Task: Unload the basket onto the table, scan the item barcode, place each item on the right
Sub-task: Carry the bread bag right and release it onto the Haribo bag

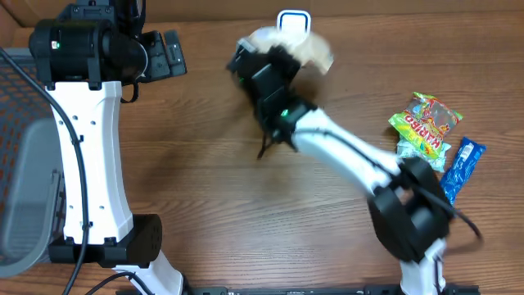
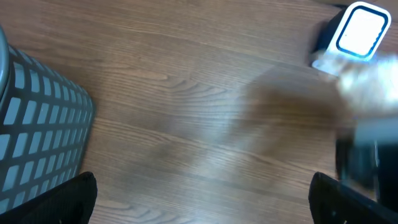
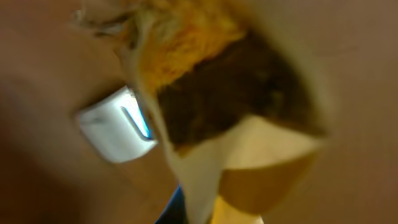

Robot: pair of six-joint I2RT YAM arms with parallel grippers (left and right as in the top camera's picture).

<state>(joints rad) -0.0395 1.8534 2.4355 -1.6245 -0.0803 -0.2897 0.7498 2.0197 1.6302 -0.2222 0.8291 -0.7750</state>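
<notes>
My right pincer (image 1: 278, 59) is clamped shut on a pale yellow-and-brown packet (image 1: 311, 49), blurred here, and holds it just beside the white-faced scanner (image 1: 293, 20) at the far edge of the table (image 1: 205, 197). My left pincer (image 1: 170, 54) hangs with its jaws spread wide and nothing between them, well apart from the scanner and near a mesh basket (image 2: 37, 124).
</notes>
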